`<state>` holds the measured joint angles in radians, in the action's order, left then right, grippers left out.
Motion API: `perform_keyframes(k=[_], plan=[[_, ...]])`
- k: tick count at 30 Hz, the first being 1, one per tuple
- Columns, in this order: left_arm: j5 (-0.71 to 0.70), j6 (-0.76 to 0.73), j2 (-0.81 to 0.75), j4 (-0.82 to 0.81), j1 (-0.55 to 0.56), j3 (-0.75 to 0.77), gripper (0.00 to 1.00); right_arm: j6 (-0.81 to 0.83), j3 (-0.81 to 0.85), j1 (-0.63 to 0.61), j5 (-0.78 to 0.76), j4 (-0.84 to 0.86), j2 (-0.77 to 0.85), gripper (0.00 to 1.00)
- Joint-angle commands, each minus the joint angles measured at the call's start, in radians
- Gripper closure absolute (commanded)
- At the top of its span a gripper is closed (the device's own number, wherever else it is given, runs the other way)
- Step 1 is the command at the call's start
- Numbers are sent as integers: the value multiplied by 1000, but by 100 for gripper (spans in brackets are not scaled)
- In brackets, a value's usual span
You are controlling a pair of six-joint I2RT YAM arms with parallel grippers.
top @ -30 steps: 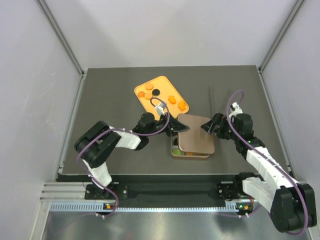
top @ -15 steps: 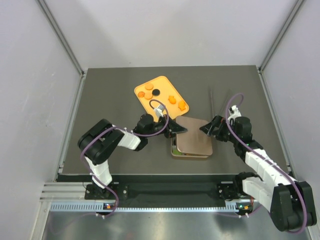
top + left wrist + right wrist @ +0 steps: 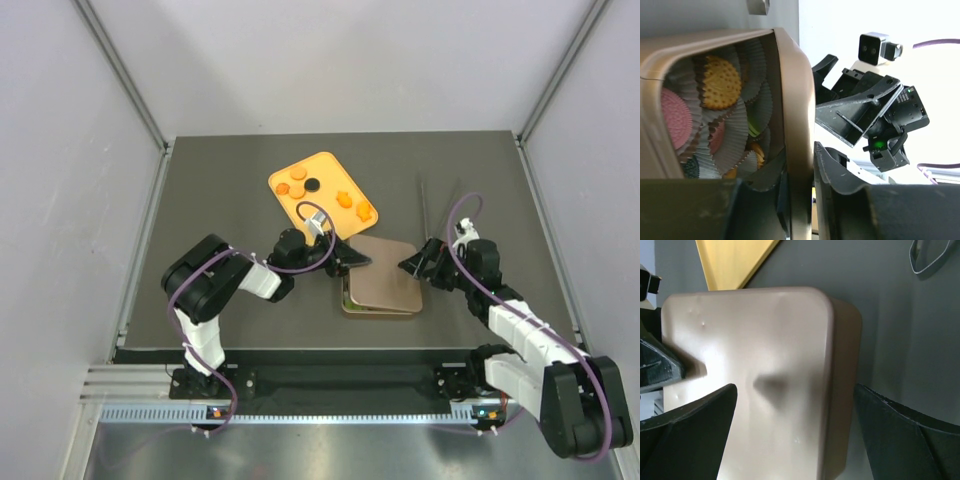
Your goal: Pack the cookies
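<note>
A brown lid [image 3: 387,286] lies almost flat over the square tin [image 3: 348,299], which shows only as a sliver at the left. My left gripper [image 3: 350,262] is shut on the lid's left wall [image 3: 799,125]; in the left wrist view [image 3: 799,167] cookies [image 3: 719,82] in fluted paper cups show under the lid. My right gripper [image 3: 410,267] is open, its fingers [image 3: 695,415] straddling the lid's right side [image 3: 765,375] without clamping it. Several more cookies [image 3: 298,176], orange and one black, lie on the orange tray [image 3: 325,165].
The orange tray sits just behind the tin, and its corner shows in the right wrist view [image 3: 735,260]. Thin dark tongs [image 3: 422,205] lie on the mat behind my right gripper. Grey walls enclose the table on three sides.
The lid has come down from a tilt to nearly flat, covering almost all of the tin. Both grippers have moved lower and slightly nearer with it.
</note>
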<state>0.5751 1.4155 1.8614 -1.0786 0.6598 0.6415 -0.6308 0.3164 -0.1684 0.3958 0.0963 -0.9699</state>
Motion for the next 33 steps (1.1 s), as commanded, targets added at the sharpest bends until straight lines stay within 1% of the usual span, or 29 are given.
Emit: perform_keyframes(k=[1, 7, 8, 9, 10, 13, 25, 33], plan=[[-14, 2, 5, -96, -17, -6, 73, 5, -2, -11, 15, 71, -3, 0], [-11, -3, 1, -95, -34, -11, 62, 6, -7, -10, 12, 71, -3, 3], [-14, -4, -4, -92, -37, -14, 59, 8, -7, -13, 12, 71, -4, 4], [-12, -10, -7, -90, -45, -17, 50, 8, -8, -13, 12, 71, -3, 4], [-11, -15, -14, -81, -48, -19, 47, 8, -11, -11, 9, 71, -6, 4], [-11, -27, -33, -66, -63, -28, 45, 6, -7, -11, 8, 68, -9, 5], [8, -64, -117, 28, -118, -85, 44, 8, -4, -10, 3, 57, -6, 8], [-12, -173, -205, 241, -147, -86, 44, 25, 33, -22, -15, 0, 11, 9]])
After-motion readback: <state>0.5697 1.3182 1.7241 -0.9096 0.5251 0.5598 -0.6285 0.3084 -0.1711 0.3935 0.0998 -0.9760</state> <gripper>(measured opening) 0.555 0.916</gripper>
